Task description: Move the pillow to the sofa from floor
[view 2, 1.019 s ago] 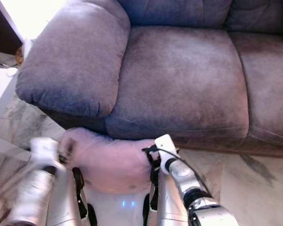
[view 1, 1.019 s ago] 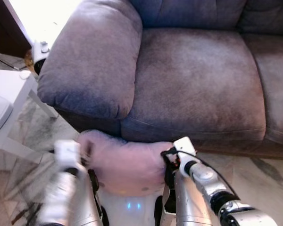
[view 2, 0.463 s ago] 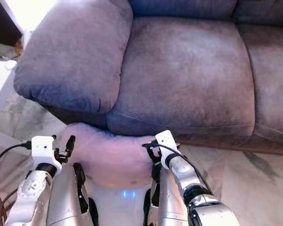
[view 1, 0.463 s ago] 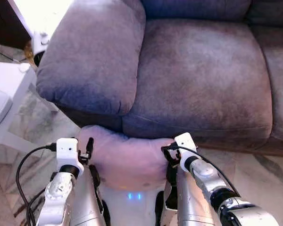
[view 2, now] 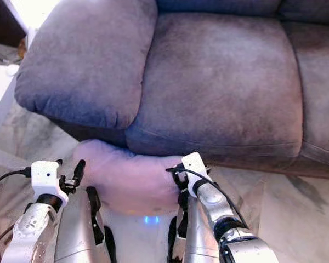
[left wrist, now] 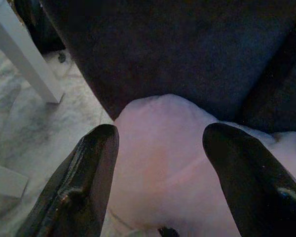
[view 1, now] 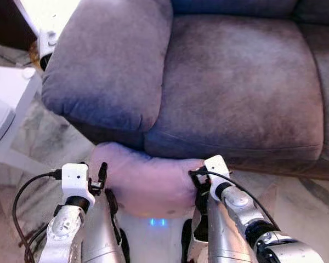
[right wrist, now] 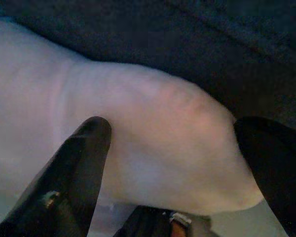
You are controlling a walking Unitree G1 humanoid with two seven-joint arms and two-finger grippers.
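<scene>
Since a second ago your left arm has stopped blurring and is sitting sharp at the pillow's (view 1: 148, 183) left end; the head camera has tipped a bit too. The pillow, pale pink, is lying on the floor (view 1: 55, 148) right up against the front of the sofa (view 1: 230, 82), below the armrest. Your left claw (left wrist: 160, 158) is spread wide with the pillow's end between its fingers. Your right claw (right wrist: 172, 163) is gaping open too, straddling the other end, fingers not squeezing it. A white bench (view 1: 11, 104) is standing off to the left.
</scene>
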